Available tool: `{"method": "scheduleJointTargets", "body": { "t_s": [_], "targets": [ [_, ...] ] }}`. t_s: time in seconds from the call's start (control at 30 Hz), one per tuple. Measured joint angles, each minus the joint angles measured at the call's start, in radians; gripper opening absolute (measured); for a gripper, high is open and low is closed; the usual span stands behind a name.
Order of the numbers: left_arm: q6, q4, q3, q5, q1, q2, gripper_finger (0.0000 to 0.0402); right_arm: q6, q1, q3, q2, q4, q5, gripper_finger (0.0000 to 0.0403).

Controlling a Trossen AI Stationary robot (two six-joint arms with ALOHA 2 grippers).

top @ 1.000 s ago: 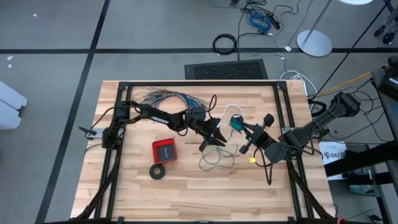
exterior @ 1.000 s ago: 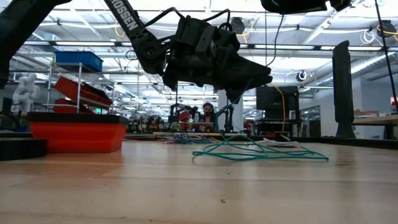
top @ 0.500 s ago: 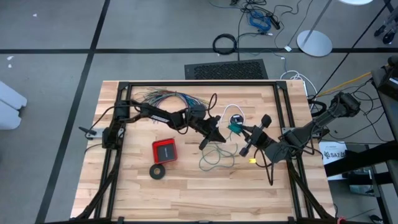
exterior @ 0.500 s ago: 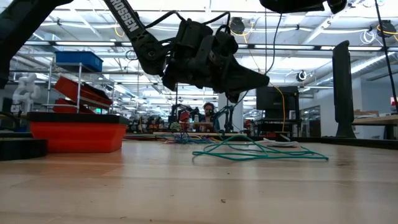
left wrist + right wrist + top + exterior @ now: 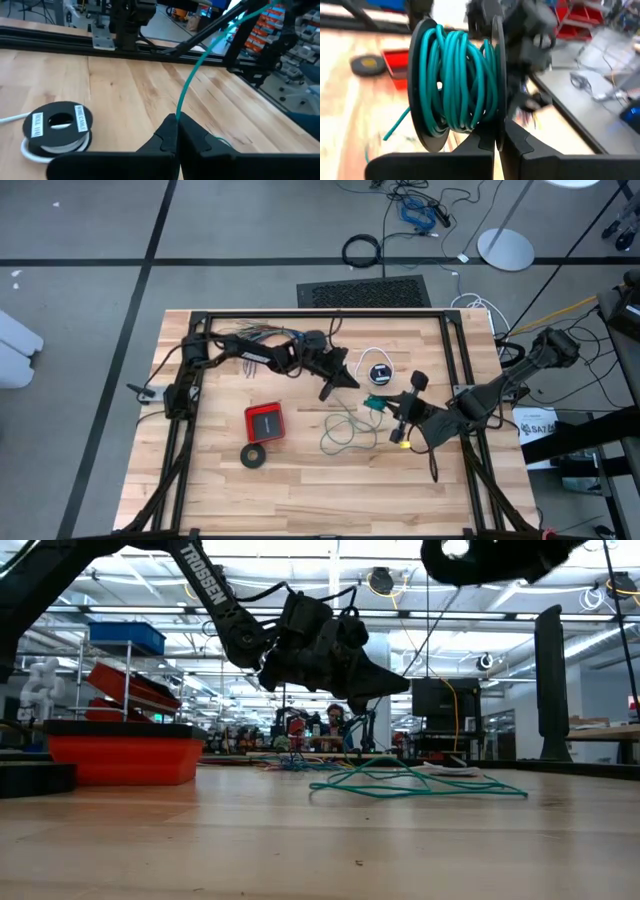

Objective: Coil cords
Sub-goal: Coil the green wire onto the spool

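The teal-green cord is partly wound on a black spool (image 5: 455,80) that my right gripper (image 5: 498,132) is shut on, above the table's right middle (image 5: 375,402). The rest lies as loose loops (image 5: 345,430) on the wood. My left gripper (image 5: 177,125) is shut on a stretch of this cord, above the table's middle (image 5: 328,388). The white cord sits on a small black round spool (image 5: 378,370), flat on the table beyond both grippers. My left gripper pinches the teal cord (image 5: 179,111) between its two fingertips, a single strand. The fingers point almost level, slanting toward the table's near right. From them the strand curves up toward the spool, clear of the table. My right gripper pinches one black flange of the spool (image 5: 498,107) at its rim between its two fingers. The spool is lifted clear of the table with its axis across the fingers. A loose teal end (image 5: 395,127) hangs off its side.
A red box (image 5: 264,423) and a black tape ring (image 5: 254,456) lie at the near left. The fanned bundle of many-coloured wires (image 5: 262,335) lies at the far left, partly under my left arm. A black frame (image 5: 320,315) runs along the table's edges.
My left gripper has shut on the teal cord and swung toward the table's far edge, drawing the strand up off the wood. My right wrist has turned, and the spool has shifted toward the near edge. The loose loops on the table stay where they were.
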Motion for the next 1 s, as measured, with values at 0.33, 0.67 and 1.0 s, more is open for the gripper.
{"method": "scheduleJointTargets", "body": {
  "t_s": [0.33, 0.67, 1.0],
  "targets": [
    [-0.058, -0.002, 0.000, 0.076, 0.075, 0.000, 0.0002, 0.213, -0.004, 0.000, -0.035, -0.288, -0.048, 0.0000],
    [-0.113, -0.012, 0.074, 0.100, 0.087, 0.000, 0.0002, 0.252, -0.085, 0.000, -0.035, -0.433, -0.160, 0.0000],
    [-0.105, -0.167, 0.199, 0.105, 0.065, 0.000, 0.0002, 0.255, -0.181, 0.000, -0.035, -0.518, -0.122, 0.0000]
  ]
}}
